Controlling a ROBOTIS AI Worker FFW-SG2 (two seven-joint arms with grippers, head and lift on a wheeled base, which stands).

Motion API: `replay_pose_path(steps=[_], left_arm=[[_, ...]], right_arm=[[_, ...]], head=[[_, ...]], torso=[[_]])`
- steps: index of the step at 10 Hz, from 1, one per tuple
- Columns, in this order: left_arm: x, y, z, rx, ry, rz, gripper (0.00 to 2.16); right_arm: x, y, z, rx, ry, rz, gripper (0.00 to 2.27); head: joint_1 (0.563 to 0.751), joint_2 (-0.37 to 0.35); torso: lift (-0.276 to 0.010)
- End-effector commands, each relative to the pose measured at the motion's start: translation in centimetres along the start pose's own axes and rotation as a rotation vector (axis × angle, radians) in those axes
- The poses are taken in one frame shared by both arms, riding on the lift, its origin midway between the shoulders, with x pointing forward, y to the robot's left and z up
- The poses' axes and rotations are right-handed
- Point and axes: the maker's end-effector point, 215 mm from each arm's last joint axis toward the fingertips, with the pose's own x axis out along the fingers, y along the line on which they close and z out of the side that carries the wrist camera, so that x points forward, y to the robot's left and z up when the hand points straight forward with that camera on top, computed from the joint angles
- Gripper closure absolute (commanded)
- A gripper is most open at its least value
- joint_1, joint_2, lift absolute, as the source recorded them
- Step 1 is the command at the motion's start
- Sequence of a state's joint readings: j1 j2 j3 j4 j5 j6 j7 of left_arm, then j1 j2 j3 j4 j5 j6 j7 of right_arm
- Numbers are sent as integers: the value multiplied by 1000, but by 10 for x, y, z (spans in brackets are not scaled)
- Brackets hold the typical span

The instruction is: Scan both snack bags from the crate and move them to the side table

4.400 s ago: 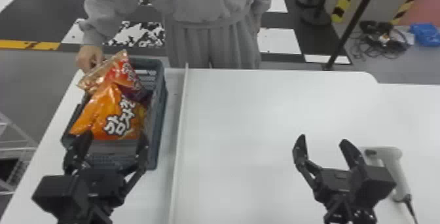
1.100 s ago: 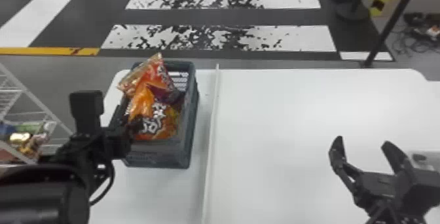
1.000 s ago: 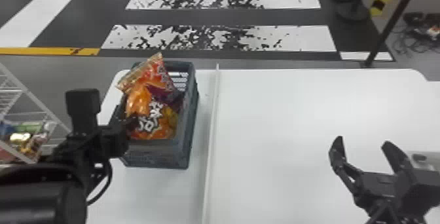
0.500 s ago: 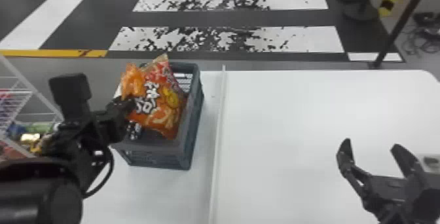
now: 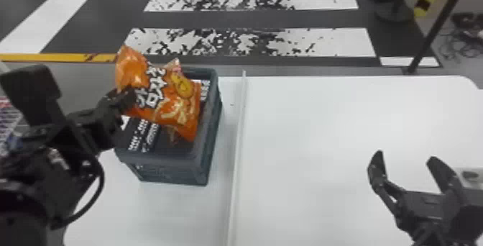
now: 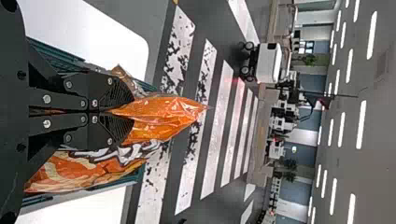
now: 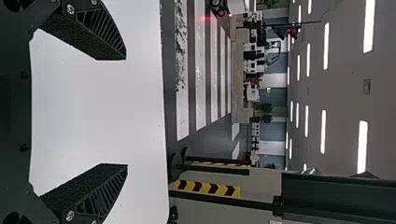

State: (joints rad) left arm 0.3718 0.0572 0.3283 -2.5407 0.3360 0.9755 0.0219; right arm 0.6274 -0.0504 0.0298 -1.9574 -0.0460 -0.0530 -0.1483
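My left gripper [image 5: 127, 98] is shut on the left part of the orange snack bag [image 5: 169, 101], holding it tilted above the dark grey crate [image 5: 212, 130]. In the left wrist view, the left gripper [image 6: 112, 112] pinches the orange snack bag [image 6: 163, 114] between its fingers, and the bag spreads out beyond and beside them. Behind it, a bit of the other snack bag [image 5: 176, 65] sticks up at the crate's back; the rest is hidden. Over the white table at the right, my right gripper [image 5: 406, 169] stands open; in the right wrist view the right gripper [image 7: 114, 112] has nothing between its fingers.
A thin white divider [image 5: 238, 148] runs front to back just right of the crate. Beyond it spreads the white tabletop [image 5: 316, 137]. A light grey object [image 5: 471, 177] lies behind the right gripper at the right edge. Wire shelving [image 5: 9, 119] stands at the far left.
The left gripper has lifted the orange bag up from the crate, turning its printed face more into view. A person's hand that was at the bags is gone. The right gripper remains open.
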Motion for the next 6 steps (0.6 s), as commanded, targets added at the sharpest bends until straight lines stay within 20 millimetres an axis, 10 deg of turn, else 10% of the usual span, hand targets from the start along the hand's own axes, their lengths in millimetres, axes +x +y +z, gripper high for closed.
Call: replay_pose_path(steps=[1, 6], left_arm=[[-20, 3, 16, 12, -16, 15, 2142], [-48, -4, 43, 14, -57, 51, 2142]], right_arm=[[0, 2, 1, 1, -3, 3, 107], [0, 5, 2, 4, -6, 10, 107]], head=[[695, 101], [695, 127]], torso=[[-75], [-75]])
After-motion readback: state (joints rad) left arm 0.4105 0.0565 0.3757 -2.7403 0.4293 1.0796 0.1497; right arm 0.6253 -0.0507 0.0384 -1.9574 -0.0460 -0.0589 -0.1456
